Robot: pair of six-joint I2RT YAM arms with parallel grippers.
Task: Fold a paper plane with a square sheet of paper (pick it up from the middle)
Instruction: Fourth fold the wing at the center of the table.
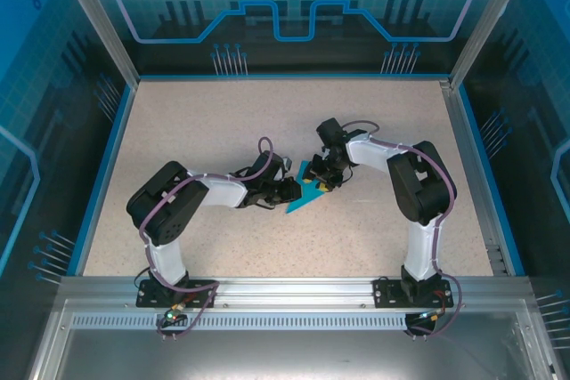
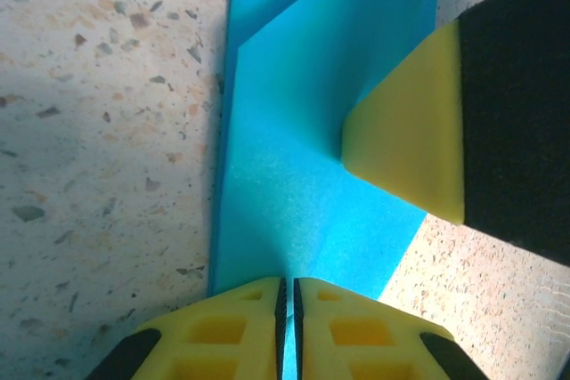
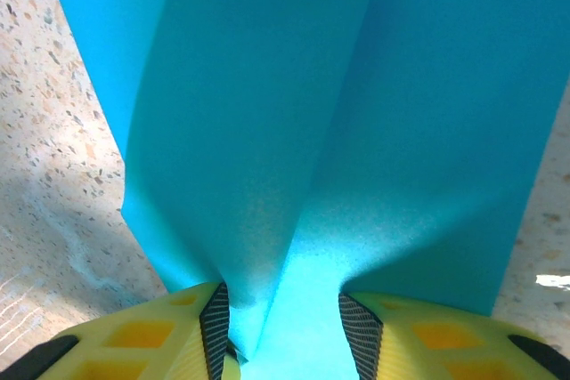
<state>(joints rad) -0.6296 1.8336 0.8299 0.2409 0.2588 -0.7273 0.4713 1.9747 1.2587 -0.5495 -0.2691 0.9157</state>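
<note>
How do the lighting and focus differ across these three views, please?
Top external view: even light, sharp, the blue paper small. Left wrist view: a broad shadow dims the table left of the paper, bright patch bottom right. Right wrist view: the paper softens near the right hand, small glare spot on the table at right.

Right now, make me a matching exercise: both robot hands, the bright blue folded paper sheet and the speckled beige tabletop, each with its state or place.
1. left hand
2. right hand
3. bright blue folded paper sheet
4. speckled beige tabletop

A. fingers apart, raised fold between
B. pointed shape at mid-table
C. beneath the paper
D. fingers shut on paper edge

Pairs: 1-D, 2-A, 3-B, 4-C
</note>
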